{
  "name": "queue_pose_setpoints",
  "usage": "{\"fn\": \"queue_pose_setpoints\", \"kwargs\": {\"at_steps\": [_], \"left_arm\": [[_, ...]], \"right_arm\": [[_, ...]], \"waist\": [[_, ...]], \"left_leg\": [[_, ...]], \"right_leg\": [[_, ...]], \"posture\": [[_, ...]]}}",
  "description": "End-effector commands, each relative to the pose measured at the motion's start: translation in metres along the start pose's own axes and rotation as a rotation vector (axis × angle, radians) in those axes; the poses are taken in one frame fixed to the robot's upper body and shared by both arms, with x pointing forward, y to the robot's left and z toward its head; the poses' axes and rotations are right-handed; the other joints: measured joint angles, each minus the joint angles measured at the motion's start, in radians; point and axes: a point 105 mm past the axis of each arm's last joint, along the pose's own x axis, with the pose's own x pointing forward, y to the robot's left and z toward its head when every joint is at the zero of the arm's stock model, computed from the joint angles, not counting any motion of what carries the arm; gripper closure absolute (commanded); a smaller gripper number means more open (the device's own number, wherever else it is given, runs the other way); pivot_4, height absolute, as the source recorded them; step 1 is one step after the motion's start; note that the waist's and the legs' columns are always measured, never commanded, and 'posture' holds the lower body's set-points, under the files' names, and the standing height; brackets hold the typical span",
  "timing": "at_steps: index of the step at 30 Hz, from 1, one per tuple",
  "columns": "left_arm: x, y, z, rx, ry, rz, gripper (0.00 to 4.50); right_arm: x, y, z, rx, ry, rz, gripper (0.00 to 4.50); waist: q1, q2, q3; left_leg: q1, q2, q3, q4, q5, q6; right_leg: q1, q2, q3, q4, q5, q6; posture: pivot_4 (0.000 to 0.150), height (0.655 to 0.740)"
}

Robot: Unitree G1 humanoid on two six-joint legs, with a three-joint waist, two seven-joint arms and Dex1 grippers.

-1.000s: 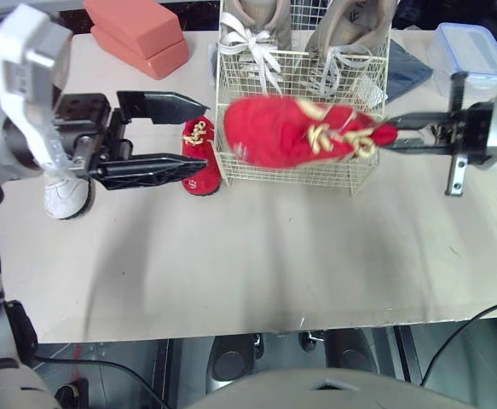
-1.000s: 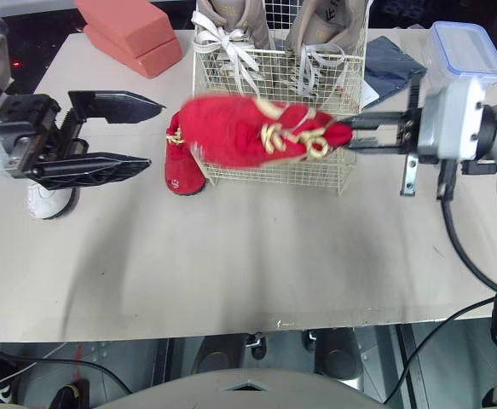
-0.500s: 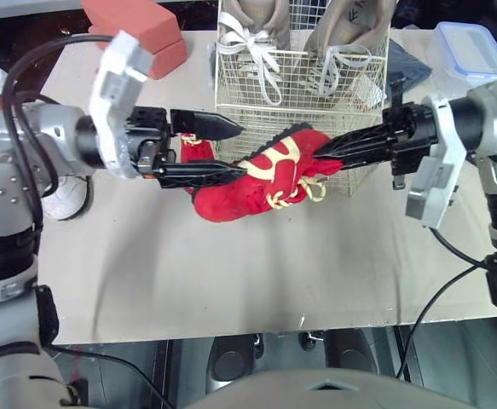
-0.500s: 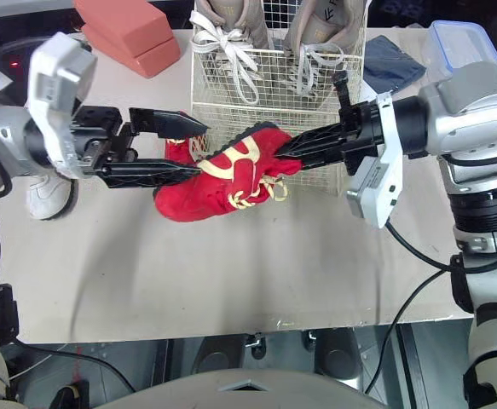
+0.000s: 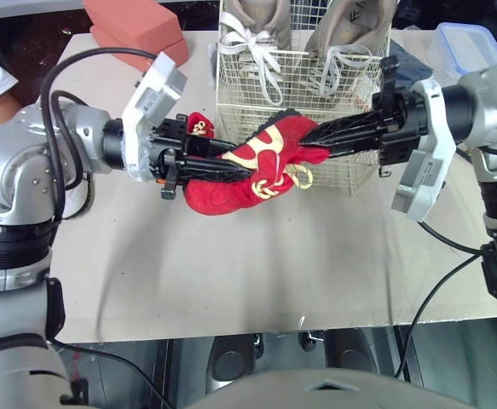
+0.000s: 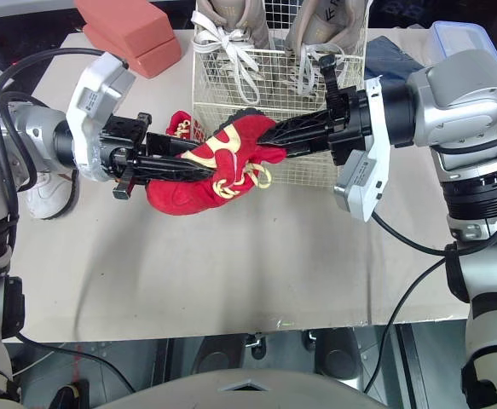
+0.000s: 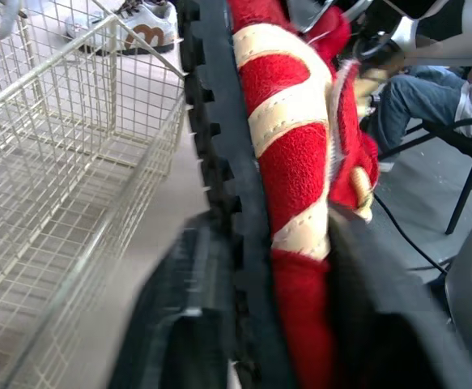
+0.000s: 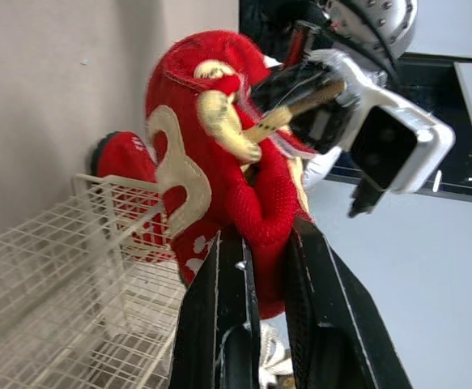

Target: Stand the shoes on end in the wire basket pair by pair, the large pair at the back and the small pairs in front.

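A red shoe (image 5: 248, 166) with cream trim hangs above the table, just in front of the wire basket (image 5: 295, 54). My left gripper (image 5: 235, 156) is closing on it from the left, sole against one finger, as the left wrist view shows (image 7: 300, 162). From the right, my right gripper (image 5: 312, 146) is shut on its upper edge (image 8: 219, 162). Its red mate (image 5: 195, 126) lies behind my left fingers, beside the basket. Two large beige sneakers (image 5: 248, 25) stand on end at the basket's back. A small white shoe (image 6: 52, 192) sits at the far left, partly hidden by my left arm.
Salmon-coloured boxes (image 5: 133, 21) lie at the back left. A clear container with a blue lid (image 5: 470, 47) and a blue cloth (image 5: 406, 64) sit right of the basket. The table's front edge runs below both arms.
My left gripper has moved in from the left and is closing on the red shoe. The right arm has swung the shoe left, in front of the basket.
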Motion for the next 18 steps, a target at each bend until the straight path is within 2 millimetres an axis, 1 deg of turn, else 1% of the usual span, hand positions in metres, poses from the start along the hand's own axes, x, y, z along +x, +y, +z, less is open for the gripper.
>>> {"fn": "queue_pose_setpoints", "kwargs": {"at_steps": [1, 2, 3, 4, 5, 6, 7, 9, 10, 11, 12, 16, 18], "left_arm": [[0.004, -0.007, 0.009, 0.047, -0.018, -0.053, 3.96], [0.004, -0.007, 0.009, 0.050, -0.026, -0.054, 3.96], [0.004, -0.007, 0.010, 0.051, -0.035, -0.055, 3.96], [0.005, -0.007, 0.011, 0.054, -0.044, -0.055, 3.96], [0.004, -0.008, 0.013, 0.058, -0.070, -0.055, 3.96], [0.004, -0.009, 0.014, 0.061, -0.094, -0.054, 3.96], [0.003, -0.009, 0.015, 0.064, -0.115, -0.049, 3.96], [0.001, -0.009, 0.015, 0.066, -0.145, -0.035, 3.96], [0.000, -0.007, 0.016, 0.069, -0.158, -0.022, 3.96], [-0.001, -0.006, 0.016, 0.078, -0.170, -0.005, 3.96], [-0.002, -0.004, 0.016, 0.084, -0.185, 0.010, 3.96], [-0.007, 0.002, 0.024, 0.124, -0.276, 0.072, 3.96], [-0.009, 0.005, 0.028, 0.159, -0.319, 0.102, 3.96]], "right_arm": [[-0.004, -0.024, 0.005, -0.062, 0.000, -0.102, 4.50], [-0.005, -0.025, 0.005, -0.062, 0.007, -0.109, 4.50], [-0.006, -0.025, 0.004, -0.064, 0.013, -0.115, 3.72], [-0.007, -0.026, 0.004, -0.064, 0.019, -0.121, 3.42], [-0.010, -0.025, 0.002, -0.049, 0.032, -0.128, 2.97], [-0.013, -0.025, 0.001, -0.036, 0.043, -0.136, 2.63], [-0.015, -0.024, -0.001, -0.021, 0.055, -0.145, 2.07], [-0.019, -0.024, -0.003, 0.004, 0.070, -0.170, 1.20], [-0.021, -0.025, -0.004, 0.023, 0.077, -0.186, 0.64], [-0.024, -0.024, -0.005, 0.045, 0.089, -0.203, 0.19], [-0.027, -0.023, -0.007, 0.067, 0.103, -0.216, 0.08], [-0.042, -0.021, -0.016, 0.187, 0.158, -0.312, 0.08], [-0.051, -0.020, -0.021, 0.284, 0.185, -0.379, 0.08]], "waist": [[0.000, 0.000, 0.000], [0.000, 0.000, 0.000], [0.000, 0.000, 0.000], [0.000, 0.000, 0.000], [0.000, 0.000, 0.000], [0.001, 0.000, 0.000], [0.000, 0.000, 0.000], [0.000, 0.000, 0.000], [0.000, 0.000, 0.000], [0.000, 0.000, 0.000], [0.000, 0.000, 0.000], [0.001, 0.000, 0.000], [0.001, 0.000, 0.000]], "left_leg": [[0.000, 0.000, 0.000, 0.000, 0.000, 0.000], [0.000, 0.000, 0.000, 0.000, 0.000, 0.000], [0.000, 0.000, 0.000, 0.000, 0.000, 0.000], [0.000, 0.000, 0.000, 0.000, 0.000, 0.000], [0.000, 0.000, 0.000, 0.000, 0.000, 0.000], [0.000, 0.000, 0.000, 0.000, 0.000, 0.000], [0.000, 0.000, 0.000, 0.000, 0.000, 0.000], [0.000, 0.000, 0.000, 0.000, 0.000, 0.000], [0.000, 0.000, 0.000, 0.000, 0.000, 0.000], [0.000, 0.000, 0.000, 0.000, 0.000, 0.000], [0.000, 0.000, 0.000, 0.000, 0.000, 0.000], [0.000, 0.000, 0.000, 0.001, 0.000, 0.000], [0.000, 0.000, 0.000, 0.001, 0.000, 0.000]], "right_leg": [[0.000, 0.000, 0.000, 0.000, 0.000, 0.000], [0.000, 0.000, 0.000, 0.000, 0.000, 0.000], [0.000, 0.000, 0.000, 0.000, 0.000, 0.000], [0.000, 0.000, 0.000, 0.000, 0.000, 0.000], [0.000, 0.000, 0.000, 0.000, 0.000, 0.000], [0.000, 0.000, 0.000, 0.000, 0.000, 0.000], [0.000, 0.000, 0.000, 0.000, 0.001, -0.001], [0.000, 0.000, 0.000, 0.000, 0.001, -0.001], [0.000, 0.000, 0.000, 0.000, 0.001, -0.002], [0.000, 0.000, 0.000, 0.000, 0.001, -0.002], [0.000, 0.000, 0.000, 0.000, 0.001, -0.002], [0.000, -0.001, 0.000, 0.000, 0.002, -0.003], [0.000, -0.001, 0.000, 0.000, 0.002, -0.003]], "posture": [[0.150, 0.6860], [0.150, 0.6860], [0.150, 0.6860], [0.150, 0.6860], [0.150, 0.6860], [0.150, 0.6860], [0.150, 0.6860], [0.150, 0.6860], [0.150, 0.6860], [0.150, 0.6860], [0.150, 0.6860], [0.150, 0.6860], [0.150, 0.6860]]}}
